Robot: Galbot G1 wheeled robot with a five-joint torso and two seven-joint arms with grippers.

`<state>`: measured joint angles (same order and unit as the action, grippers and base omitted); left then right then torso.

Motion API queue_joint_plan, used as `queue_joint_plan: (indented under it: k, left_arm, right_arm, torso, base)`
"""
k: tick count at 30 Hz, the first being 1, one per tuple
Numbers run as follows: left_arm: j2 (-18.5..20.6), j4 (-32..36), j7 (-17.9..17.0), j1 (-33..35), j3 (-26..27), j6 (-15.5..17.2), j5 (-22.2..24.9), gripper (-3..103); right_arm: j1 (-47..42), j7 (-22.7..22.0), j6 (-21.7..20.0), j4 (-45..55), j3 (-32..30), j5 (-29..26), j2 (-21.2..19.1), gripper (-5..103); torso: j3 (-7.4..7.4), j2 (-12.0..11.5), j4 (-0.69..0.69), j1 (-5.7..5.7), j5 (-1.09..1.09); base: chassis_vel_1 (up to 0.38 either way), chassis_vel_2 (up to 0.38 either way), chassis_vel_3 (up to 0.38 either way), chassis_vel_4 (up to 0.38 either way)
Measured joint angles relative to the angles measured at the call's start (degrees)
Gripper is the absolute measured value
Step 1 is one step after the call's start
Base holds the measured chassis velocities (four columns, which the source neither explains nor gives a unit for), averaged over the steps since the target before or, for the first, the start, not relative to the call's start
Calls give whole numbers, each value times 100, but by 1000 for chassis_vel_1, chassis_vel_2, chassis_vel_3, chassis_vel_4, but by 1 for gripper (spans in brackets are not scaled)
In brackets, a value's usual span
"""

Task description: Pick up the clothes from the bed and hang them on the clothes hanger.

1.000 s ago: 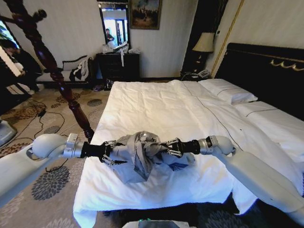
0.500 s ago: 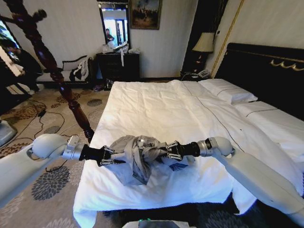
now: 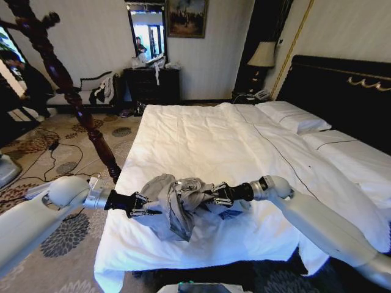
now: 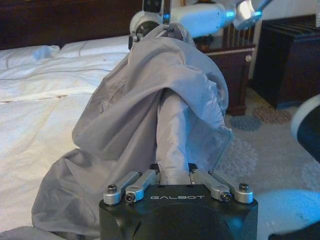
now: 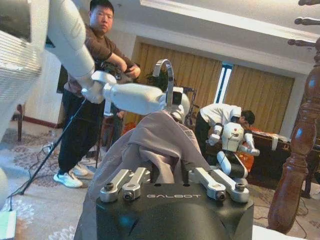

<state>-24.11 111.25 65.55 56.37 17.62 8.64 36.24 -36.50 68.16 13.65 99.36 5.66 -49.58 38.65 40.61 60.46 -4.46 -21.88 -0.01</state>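
The grey-blue shirt hangs bunched between the two grippers, lifted just above the white duvet of the bed near the bed's foot end, its lower folds drooping toward the duvet. The left gripper reaches in from the carpet side of the bed, and its jaws are closed on a fold of the shirt; in the left wrist view that gripper has a pale twist of fabric pinched between its linkages, with the rest of the shirt rising in front of it. The right gripper comes from the headboard side of the bed and its jaws also clamp the cloth; in the right wrist view that gripper shows the shirt draped up from between its jaws. A silvery bracket on the left arm's wrist stands up beside the bunched shirt. The dark turned-wood coat stand rises beside the bed, on the carpet.
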Motion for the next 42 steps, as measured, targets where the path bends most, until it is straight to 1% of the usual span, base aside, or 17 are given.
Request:
queue_joint_plan:
  k: [3,5,9,13,14,17,20,21,22,24,25,26,29,30,34,40,42]
  left_arm:
    - [-217,-226,-18,5,-16,-6,-2,18]
    - [-305,-323,-33,7,-17,-8,-2,18]
    - [-692,-770,-148,44,16,-12,63,18]
    - [-852,-925,-217,52,55,-12,144,18]
    - [-922,-972,-272,49,91,-10,179,18]
    - [-980,-987,-403,20,171,24,364,18]
    - [-935,-974,-701,-32,297,101,816,18]
    - [-935,-974,-701,-32,297,101,816,18]
    - [-817,-974,-929,-76,390,158,1109,18]
    - [-585,-1014,-1365,-203,490,267,1566,18]
    - [-585,-1014,-1365,-203,490,267,1566,18]
    - [-443,-1048,-1745,-329,516,354,1881,18]
    - [-63,-1132,-2938,-706,560,707,2867,18]
    - [-63,-1132,-2938,-706,560,707,2867,18]
    - [345,-1533,-4012,-1440,424,1250,3915,18]
    - [488,-2220,-4353,-2524,-163,1689,4310,18]
    - [510,-2580,-4356,-3281,-799,1952,4357,18]
  right_arm:
    - [178,40,83,-272,112,-75,182,47]
    - [230,73,104,-371,126,-135,238,47]
    - [386,158,200,-755,105,-563,426,69]
    - [416,55,272,-901,59,-966,483,74]
    - [408,-140,297,-934,22,-1325,494,84]
    - [329,-624,349,-880,-64,-1907,488,90]
    - [146,-1926,608,-589,-256,-2642,523,100]
    - [146,-1926,608,-589,-256,-2642,523,100]
    - [67,-2794,815,-408,-382,-2913,604,100]
    - [0,-3802,1063,-204,-600,-3065,706,100]
    - [0,-3802,1063,-204,-600,-3065,706,100]
    - [-36,-4115,1191,-176,-704,-3021,761,100]
    - [-135,-4338,1367,-165,-906,-2669,870,100]
    - [-135,-4338,1367,-165,-906,-2669,870,100]
    - [-303,-4430,1369,73,-968,-2515,994,100]
    - [-505,-4490,1349,233,-1035,-2311,1128,100]
    - [-593,-4509,1334,276,-1066,-2257,1180,100]
  torso:
    - [0,0,0,0,0]
    - [0,0,0,0,1]
    - [0,0,1,0,0]
    - [0,0,0,0,0]
    - [0,0,1,0,1]
    - [0,0,-1,0,0]
    - [0,0,-2,0,0]
    - [0,0,-2,0,0]
    - [0,0,-1,0,1]
    - [0,0,3,1,0]
    - [0,0,3,1,0]
    - [0,0,2,1,-1]
    - [0,0,-2,0,1]
    - [0,0,-2,0,1]
    - [0,0,2,1,0]
    - [0,0,1,0,1]
    - [0,0,0,1,-2]
  base:
    - [0,0,0,0]
    - [0,0,0,0]
    - [0,0,0,0]
    - [0,0,0,0]
    - [0,0,0,0]
    - [0,0,0,0]
    - [0,0,0,0]
    - [0,0,0,0]
    - [0,0,0,0]
    - [0,0,0,0]
    - [0,0,0,0]
    - [0,0,0,0]
    - [0,0,0,0]
    - [0,0,0,0]
    - [0,0,0,0]
    - [0,0,0,0]
    - [0,0,0,0]
